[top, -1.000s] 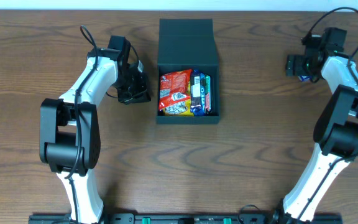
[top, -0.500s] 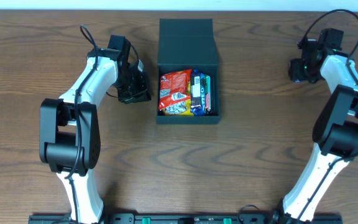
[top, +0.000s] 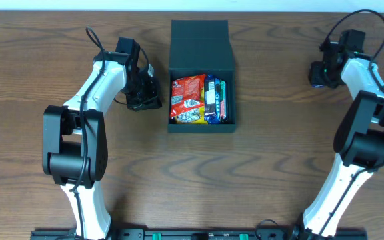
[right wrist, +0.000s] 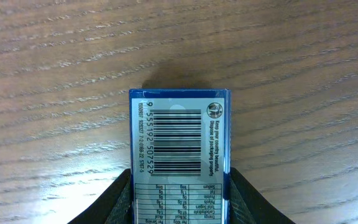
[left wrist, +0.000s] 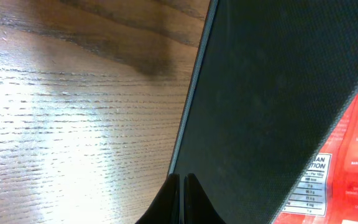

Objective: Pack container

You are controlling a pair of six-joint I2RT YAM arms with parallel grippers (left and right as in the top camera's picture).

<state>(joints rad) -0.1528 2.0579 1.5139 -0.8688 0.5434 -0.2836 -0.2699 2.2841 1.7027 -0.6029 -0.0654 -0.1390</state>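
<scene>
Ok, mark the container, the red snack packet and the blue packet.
container (top: 202,40), overhead view, on its open lid
red snack packet (top: 187,93), overhead view, its middle
blue packet (right wrist: 179,143), right wrist view, barcode panel

Left arm (top: 95,90) runs up from its base, wrist bent inward, left gripper (top: 143,95) pointing down. Left wrist cam shows its fingertips (left wrist: 174,193) pressed together with nothing between them. Right arm (top: 365,77) is extended to the far right side, wrist folded inward, right gripper (top: 319,73) facing down. Its fingers (right wrist: 114,202) are clamped on both long sides of a blue packet (right wrist: 180,143).
</scene>
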